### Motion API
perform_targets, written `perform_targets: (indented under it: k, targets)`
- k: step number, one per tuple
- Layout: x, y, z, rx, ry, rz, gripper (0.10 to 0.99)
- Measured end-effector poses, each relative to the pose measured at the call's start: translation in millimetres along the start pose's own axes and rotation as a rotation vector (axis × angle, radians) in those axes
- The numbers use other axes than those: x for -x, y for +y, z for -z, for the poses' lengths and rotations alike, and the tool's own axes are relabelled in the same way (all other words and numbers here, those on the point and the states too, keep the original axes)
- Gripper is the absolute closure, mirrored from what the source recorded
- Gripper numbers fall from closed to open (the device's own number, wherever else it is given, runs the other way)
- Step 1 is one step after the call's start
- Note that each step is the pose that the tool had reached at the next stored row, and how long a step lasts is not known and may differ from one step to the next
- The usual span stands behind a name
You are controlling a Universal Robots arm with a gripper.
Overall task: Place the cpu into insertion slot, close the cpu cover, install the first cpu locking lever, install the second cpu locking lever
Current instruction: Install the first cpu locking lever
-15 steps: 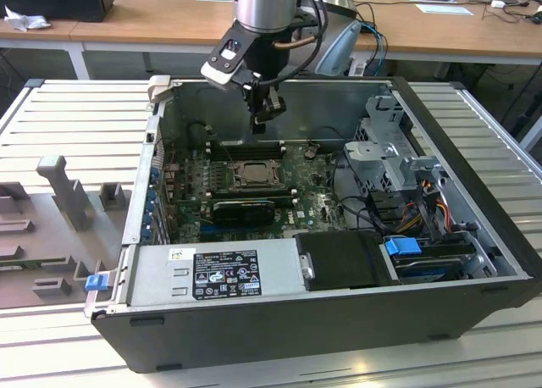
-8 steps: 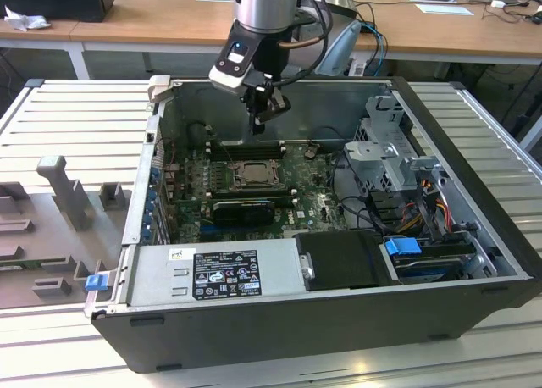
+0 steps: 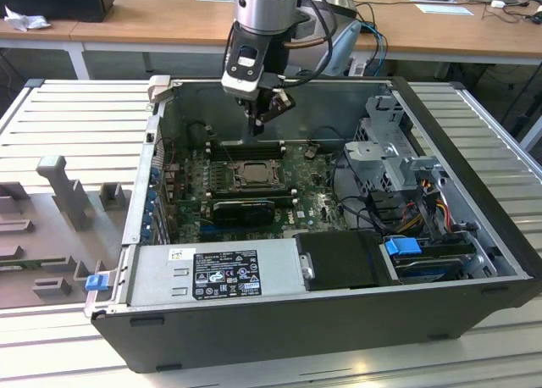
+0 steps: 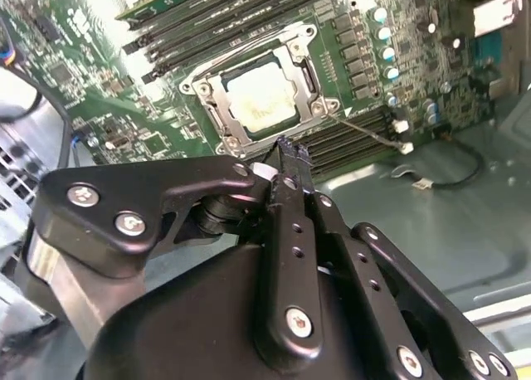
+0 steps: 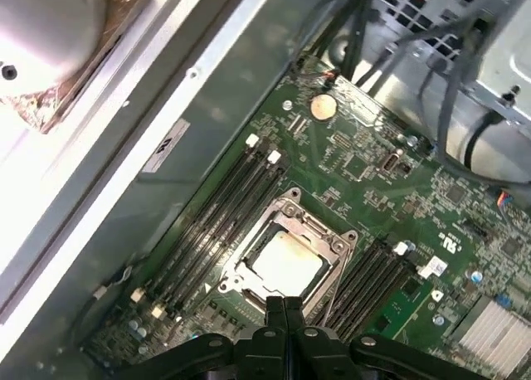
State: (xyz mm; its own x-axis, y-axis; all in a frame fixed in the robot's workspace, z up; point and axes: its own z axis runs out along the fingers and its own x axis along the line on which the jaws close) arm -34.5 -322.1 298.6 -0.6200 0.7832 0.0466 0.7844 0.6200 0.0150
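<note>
My gripper (image 3: 258, 127) hangs inside the open computer case (image 3: 339, 320), a little above the memory slots just behind the insertion slot (image 3: 252, 173). Its black fingers are pressed together with nothing between them in both wrist views (image 4: 290, 154) (image 5: 284, 307). The cpu (image 4: 261, 98) (image 5: 286, 262) lies flat in the socket, its pale metal top showing through the window of the cpu cover (image 4: 218, 117) (image 5: 312, 224), which lies down around it. A thin metal lever (image 4: 365, 131) angles out from the socket's corner across the memory slots.
Long black memory slots (image 5: 216, 214) flank the socket on both sides. A grey power supply (image 3: 220, 269) fills the case's front, and a drive cage (image 3: 389, 146) with cables (image 3: 423, 202) stands on the exterior view's right. A coin cell (image 5: 322, 106) sits on the board.
</note>
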Motion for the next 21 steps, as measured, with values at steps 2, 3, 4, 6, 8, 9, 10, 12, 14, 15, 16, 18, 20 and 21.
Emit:
perform_targets:
  k: [2, 3, 4, 6, 8, 9, 10, 12, 14, 15, 16, 18, 20, 21]
  targets:
    - [0.0, 0.0, 0.0, -0.002, 0.0005, 0.033, 0.980]
    - [0.0, 0.0, 0.0, -0.003, 0.0007, 0.053, 0.980]
    - [0.0, 0.0, 0.0, -0.003, 0.0009, 0.065, 0.980]
    - [0.0, 0.0, 0.0, -0.005, 0.0017, 0.113, 0.980]
    - [0.0, 0.0, 0.0, -0.007, 0.0021, 0.142, 0.980]
    - [0.0, 0.0, 0.0, -0.008, 0.0024, 0.165, 0.980]
    - [0.0, 0.0, 0.0, -0.008, 0.0026, 0.175, 0.980]
    - [0.0, 0.0, 0.0, -0.009, 0.0029, 0.196, 0.980]
    - [0.0, 0.0, 0.0, -0.010, 0.0032, 0.215, 0.980]
    - [0.0, 0.0, 0.0, -0.011, 0.0033, 0.227, 0.980]
    - [0.0, 0.0, 0.0, -0.011, 0.0035, 0.237, 0.980]
    - [0.0, 0.0, 0.0, -0.012, 0.0038, 0.258, 0.980]
    - [0.0, 0.0, 0.0, -0.013, 0.0042, 0.287, 0.980]
    - [0.0, 0.0, 0.0, -0.014, 0.0043, 0.293, 0.980]
